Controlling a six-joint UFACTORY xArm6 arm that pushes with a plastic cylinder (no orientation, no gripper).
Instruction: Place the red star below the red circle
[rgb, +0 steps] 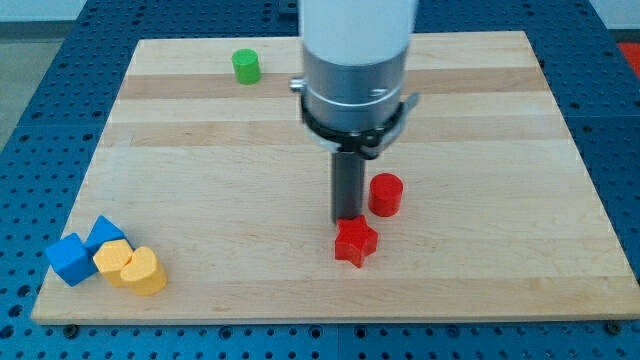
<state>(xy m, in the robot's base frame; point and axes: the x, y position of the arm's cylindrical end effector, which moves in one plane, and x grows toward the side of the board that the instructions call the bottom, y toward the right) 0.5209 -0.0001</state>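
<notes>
The red star (356, 242) lies on the wooden board near the view's bottom centre. The red circle (386, 194), a short cylinder, stands just above and to the right of the star, a small gap between them. My tip (347, 218) is at the star's upper edge, touching or almost touching it, and just left of the red circle. The rod hangs from the large grey and white arm body (356, 70) above.
A green cylinder (246, 66) stands near the board's top left. At the bottom left corner are two blue blocks (70, 259) (104, 234) and two yellow blocks, one heart-shaped (145, 272), the other (113, 260) beside it. The board's bottom edge (330, 318) runs close below the star.
</notes>
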